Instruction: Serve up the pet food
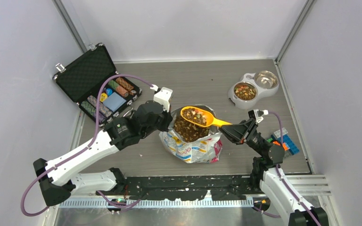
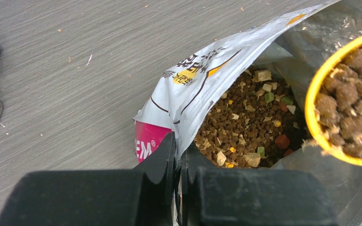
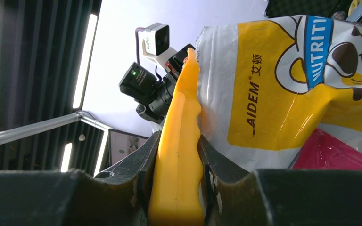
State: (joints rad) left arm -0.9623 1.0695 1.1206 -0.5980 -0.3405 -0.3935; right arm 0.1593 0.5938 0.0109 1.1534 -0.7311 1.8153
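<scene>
At the centre of the overhead view, the pet food [image 1: 188, 128] fills the open mouth of a white, yellow and pink foil bag [image 1: 193, 148] standing on the grey wood-grain table [image 1: 202, 77]. A second heap of the same brown kibble rides in the bowl of a yellow scoop [image 1: 202, 117] held just above the bag's opening, with its handle pointing toward the right of the frame. The right gripper [image 1: 229, 130] is clamped on that handle. Its wrist camera shows the two dark fingers pressed against either side of the yellow plastic, with the printed face of the bag close behind. The left gripper [image 1: 168, 121] comes in from the left of the frame and is pinched tight on the bag's left rim. In its wrist view the fingers meet on the foil edge at the bottom of the frame, the kibble lies exposed inside with tan, red and green bits among the brown, and the loaded scoop hangs at the right edge. More kibble sits in the left basin of a white twin-bowl feeder [image 1: 259, 94] at the upper right of the overhead view, well apart from the bag, while its other basin shows bare steel. At the upper left, a black poker chip case [image 1: 86, 70] lies open, with rows of striped chips in its lower half.
</scene>
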